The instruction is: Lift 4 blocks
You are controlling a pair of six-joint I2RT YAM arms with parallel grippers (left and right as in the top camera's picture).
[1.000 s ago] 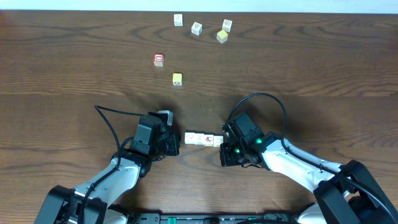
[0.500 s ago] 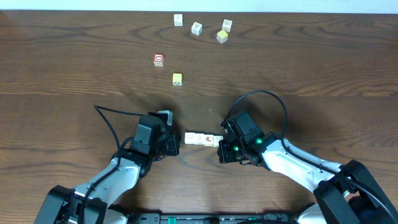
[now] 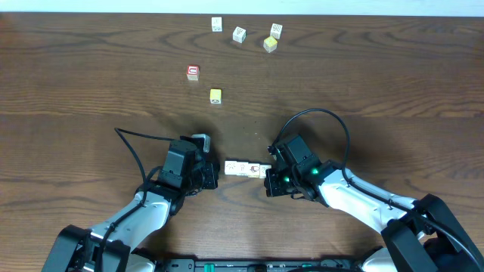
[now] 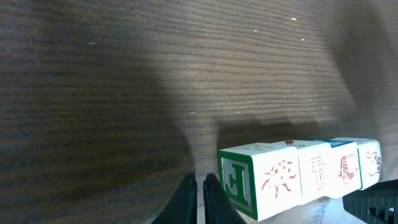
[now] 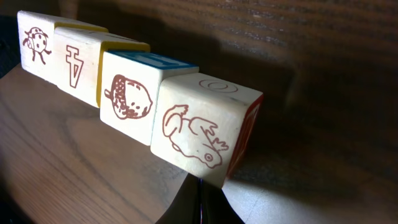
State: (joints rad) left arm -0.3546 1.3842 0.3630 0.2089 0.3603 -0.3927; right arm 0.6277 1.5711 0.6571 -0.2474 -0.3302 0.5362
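Four cream blocks (image 3: 246,168) lie end to end in one row between my two grippers. The left wrist view shows the row (image 4: 298,177) with a green letter on its end face, then a ladybird and a numeral. My left gripper (image 4: 200,185) is shut, its tips just short of that lettered end (image 3: 218,171). In the right wrist view the row (image 5: 130,93) shows a ladybird, a numeral, an acorn and a frog. My right gripper (image 5: 202,190) is shut and presses the frog block's lower end (image 3: 268,174). Whether the row rests on the table I cannot tell.
A red cube (image 3: 193,72) and a yellow cube (image 3: 215,95) sit on the wooden table beyond the row. At the far edge stand three more white cubes (image 3: 239,34) and another yellow cube (image 3: 270,44). A black cable (image 3: 318,117) loops above the right arm.
My right gripper has shifted slightly up and left, closer against the row's right end. The left gripper and the far cubes have not moved.
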